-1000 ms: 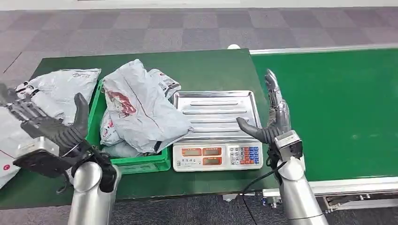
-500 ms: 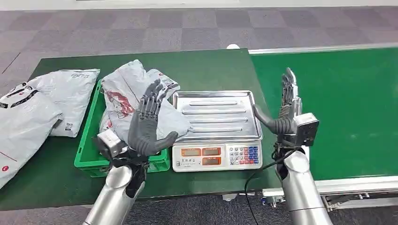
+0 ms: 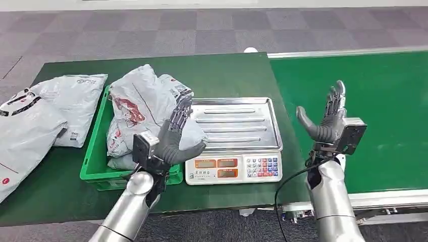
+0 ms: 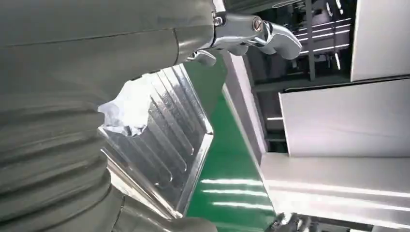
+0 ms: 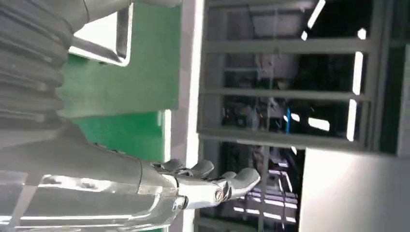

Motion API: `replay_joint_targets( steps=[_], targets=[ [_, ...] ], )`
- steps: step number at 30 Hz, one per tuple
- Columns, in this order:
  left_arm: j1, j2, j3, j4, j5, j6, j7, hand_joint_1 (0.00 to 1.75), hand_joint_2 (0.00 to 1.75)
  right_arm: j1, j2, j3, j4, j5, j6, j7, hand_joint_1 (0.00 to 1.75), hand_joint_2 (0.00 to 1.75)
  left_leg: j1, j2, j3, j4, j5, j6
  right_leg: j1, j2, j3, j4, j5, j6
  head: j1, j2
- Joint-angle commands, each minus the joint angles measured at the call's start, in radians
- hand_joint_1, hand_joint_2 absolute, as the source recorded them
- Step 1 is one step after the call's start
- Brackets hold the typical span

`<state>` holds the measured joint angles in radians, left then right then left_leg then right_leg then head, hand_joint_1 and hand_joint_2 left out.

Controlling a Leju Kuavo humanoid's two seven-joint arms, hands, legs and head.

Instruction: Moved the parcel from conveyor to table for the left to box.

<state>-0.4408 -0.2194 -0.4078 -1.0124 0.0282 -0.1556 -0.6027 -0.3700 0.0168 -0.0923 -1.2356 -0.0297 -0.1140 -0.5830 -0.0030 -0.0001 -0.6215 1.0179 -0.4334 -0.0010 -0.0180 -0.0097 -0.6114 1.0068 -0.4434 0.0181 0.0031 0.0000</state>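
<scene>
Grey plastic parcels (image 3: 144,108) are heaped in a green crate (image 3: 96,159) on the green table. My left hand (image 3: 174,136) is raised in front of the crate's right end and the scale, fingers spread, holding nothing. In the left wrist view its fingers (image 4: 251,34) spread above the steel tray (image 4: 169,145), with a corner of a parcel (image 4: 126,108) beside it. My right hand (image 3: 328,121) is upright over the near left part of the conveyor belt (image 3: 373,101), fingers apart and holding nothing. The right wrist view has its fingers (image 5: 212,186) held in the air.
A weighing scale (image 3: 232,169) with a steel tray (image 3: 232,123) stands between the crate and the belt. Two more grey parcels (image 3: 35,116) lie on the table's left end. A cable (image 3: 282,191) hangs from my right wrist. Grey carpet lies beyond the table.
My left hand has swung from the far left to in front of the crate and scale. My right hand has shifted right, from beside the scale to over the belt.
</scene>
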Motion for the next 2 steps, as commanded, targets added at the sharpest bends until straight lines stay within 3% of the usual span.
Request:
replay_joint_targets(
  steps=[1,2],
  targets=[
    [-0.055,0.014,-0.040,0.103,-0.039,0.018,-0.032,0.00,1.75,0.053,0.011,0.000,0.014,0.127,-0.073,-0.039,0.00,1.75,0.001,0.000,0.003,-0.002,-0.001,-0.001,0.001,0.000,0.004,-0.002,0.000,-0.001,0.000,0.000],
    [-0.054,0.013,-0.040,0.100,-0.039,0.018,-0.032,0.00,1.75,0.057,0.014,-0.001,0.013,0.127,-0.074,-0.042,0.00,1.75,0.001,-0.001,0.003,-0.001,-0.001,-0.001,0.001,0.000,0.003,-0.002,0.000,-0.001,0.000,0.000]
  ],
)
